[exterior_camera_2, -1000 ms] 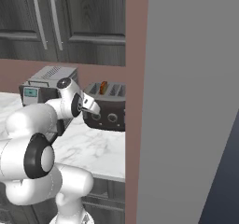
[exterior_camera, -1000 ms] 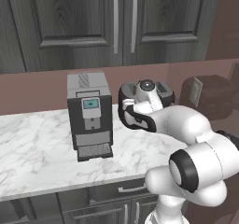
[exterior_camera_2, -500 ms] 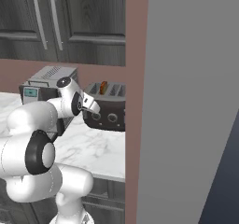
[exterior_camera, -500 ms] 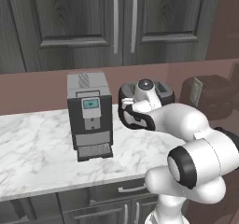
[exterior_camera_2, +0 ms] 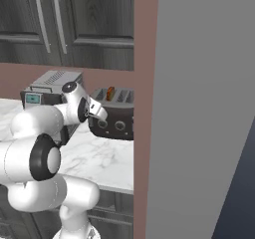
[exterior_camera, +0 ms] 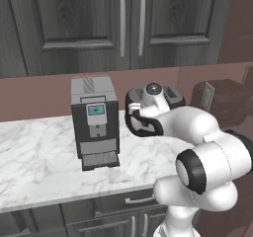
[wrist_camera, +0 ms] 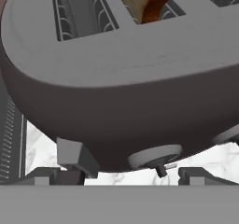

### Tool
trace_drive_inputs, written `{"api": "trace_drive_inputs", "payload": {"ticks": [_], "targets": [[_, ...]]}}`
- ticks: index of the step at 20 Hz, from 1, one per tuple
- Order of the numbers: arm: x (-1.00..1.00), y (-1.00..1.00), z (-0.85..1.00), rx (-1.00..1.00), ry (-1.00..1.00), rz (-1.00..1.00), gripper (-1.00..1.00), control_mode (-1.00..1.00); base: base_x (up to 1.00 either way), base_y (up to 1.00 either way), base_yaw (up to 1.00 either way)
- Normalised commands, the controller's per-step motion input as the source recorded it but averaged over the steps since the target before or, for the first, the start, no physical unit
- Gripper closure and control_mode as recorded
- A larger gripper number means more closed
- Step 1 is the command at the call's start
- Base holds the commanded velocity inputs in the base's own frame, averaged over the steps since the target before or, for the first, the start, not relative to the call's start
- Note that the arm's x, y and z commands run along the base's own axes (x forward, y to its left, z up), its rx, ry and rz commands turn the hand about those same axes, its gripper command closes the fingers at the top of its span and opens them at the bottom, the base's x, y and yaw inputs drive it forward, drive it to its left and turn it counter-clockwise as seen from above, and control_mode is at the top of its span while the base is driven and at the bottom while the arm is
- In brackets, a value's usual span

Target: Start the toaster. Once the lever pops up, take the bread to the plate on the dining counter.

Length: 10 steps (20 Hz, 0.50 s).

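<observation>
The dark rounded toaster (wrist_camera: pixel 121 92) stands very close in front of my hand, its slotted top facing me. A slice of bread (wrist_camera: pixel 145 1) sticks up from one slot, tan with a darker crust. On the toaster's front I see a grey lever tab (wrist_camera: pixel 74 155) and a round knob (wrist_camera: pixel 156 158). My gripper (wrist_camera: pixel 122 177) is open, its fingertips (wrist_camera: pixel 46 176) wide apart just below the front face, with nothing between them. From the right base view, the gripper (exterior_camera_2: pixel 97 117) sits at the toaster's (exterior_camera_2: pixel 117 118) left front. The plate and the dining counter are out of view.
A boxy grey coffee machine (exterior_camera: pixel 95 122) stands on the marble worktop (exterior_camera: pixel 39 157) left of the arm. Dark wall cabinets (exterior_camera: pixel 123 23) hang above. A reddish wall panel (exterior_camera_2: pixel 144 108) rises right beside the toaster.
</observation>
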Motion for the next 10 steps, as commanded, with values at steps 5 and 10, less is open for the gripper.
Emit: {"api": "trace_drive_inputs", "payload": {"ticks": [5,10], "targets": [[0.06,-0.03,-0.02,0.00,0.00,0.00,-1.00,-1.00,0.00,0.00,0.00],[0.00,-0.02,-0.10,0.00,0.00,0.00,-1.00,-1.00,0.00,0.00,0.00]]}}
